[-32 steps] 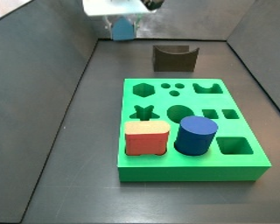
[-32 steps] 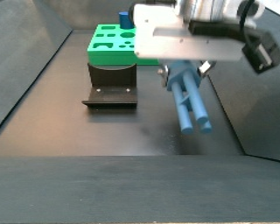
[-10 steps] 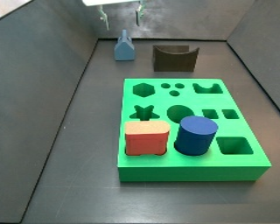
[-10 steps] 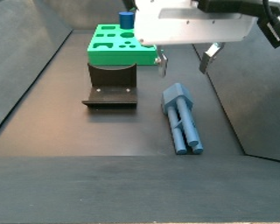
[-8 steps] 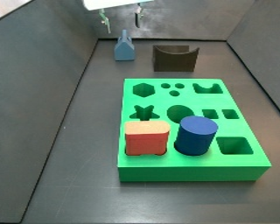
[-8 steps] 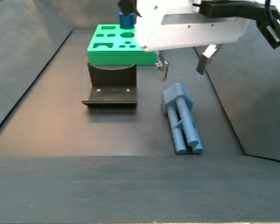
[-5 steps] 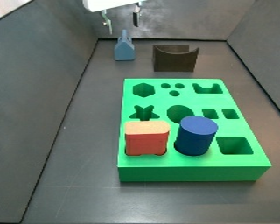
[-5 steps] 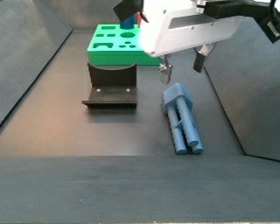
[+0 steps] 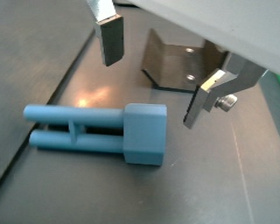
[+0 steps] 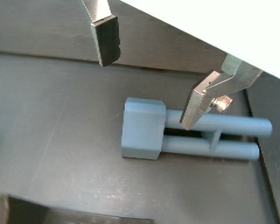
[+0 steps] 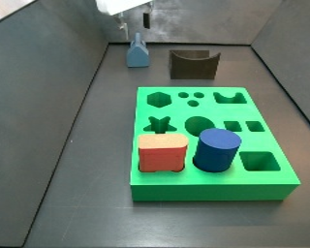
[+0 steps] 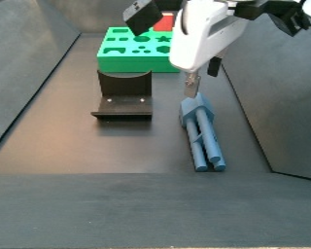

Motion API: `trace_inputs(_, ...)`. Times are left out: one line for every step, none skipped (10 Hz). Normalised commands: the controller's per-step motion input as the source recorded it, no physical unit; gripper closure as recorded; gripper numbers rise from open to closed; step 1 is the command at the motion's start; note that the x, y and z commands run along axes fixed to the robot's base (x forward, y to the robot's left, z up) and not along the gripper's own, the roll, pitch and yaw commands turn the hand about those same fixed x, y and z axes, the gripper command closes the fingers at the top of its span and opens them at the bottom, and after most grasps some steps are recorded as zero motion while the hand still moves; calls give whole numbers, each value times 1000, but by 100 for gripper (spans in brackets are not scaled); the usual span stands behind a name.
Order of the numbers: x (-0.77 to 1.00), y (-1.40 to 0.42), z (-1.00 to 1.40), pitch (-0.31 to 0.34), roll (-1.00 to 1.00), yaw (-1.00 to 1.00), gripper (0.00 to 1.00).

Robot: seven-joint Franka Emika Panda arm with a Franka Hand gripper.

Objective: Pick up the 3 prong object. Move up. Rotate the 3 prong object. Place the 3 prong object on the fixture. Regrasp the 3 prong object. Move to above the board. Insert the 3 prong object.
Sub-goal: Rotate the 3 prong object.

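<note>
The light steel-blue 3 prong object (image 9: 108, 136) lies on its side on the dark floor, seen in both wrist views (image 10: 184, 131) and both side views (image 11: 139, 52) (image 12: 204, 136). My gripper (image 9: 154, 74) hangs open above its block end, with nothing between the fingers (image 10: 104, 40). In a side view the gripper (image 12: 201, 75) is turned at an angle over the piece. The dark fixture (image 11: 193, 64) (image 12: 121, 100) stands empty beside it. The green board (image 11: 216, 191) lies farther off.
A red block (image 11: 162, 152) and a dark blue cylinder (image 11: 216, 150) stand in the board's holes. Sloped grey walls (image 11: 67, 87) close in the floor on both sides. The fixture (image 9: 184, 66) sits just beyond the gripper in a wrist view.
The 3 prong object, held earlier, has been let go and lies on the floor. The open gripper has since been turning about its vertical axis above it.
</note>
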Motion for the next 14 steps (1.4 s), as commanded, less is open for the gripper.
trace_inputs(36,7,-46,-1,2,1000,0)
trace_inputs(36,7,-46,-1,2,1000,0)
trace_inputs(36,7,-46,-1,2,1000,0)
trace_inputs(36,7,-45,-1,2,1000,0)
trace_inputs(35,6,-45,-1,2,1000,0)
trace_inputs(35,6,-45,-1,2,1000,0)
trace_inputs(35,6,-45,-1,2,1000,0)
trace_inputs(35,6,-45,-1,2,1000,0)
trace_inputs(36,6,-45,-1,3,1000,0)
trace_inputs(36,6,-45,-1,3,1000,0)
trace_inputs(35,6,-44,-2,3,1000,0)
trace_inputs(35,6,-44,-2,3,1000,0)
trace_inputs(36,6,-44,-2,3,1000,0)
trace_inputs(36,6,-44,-2,3,1000,0)
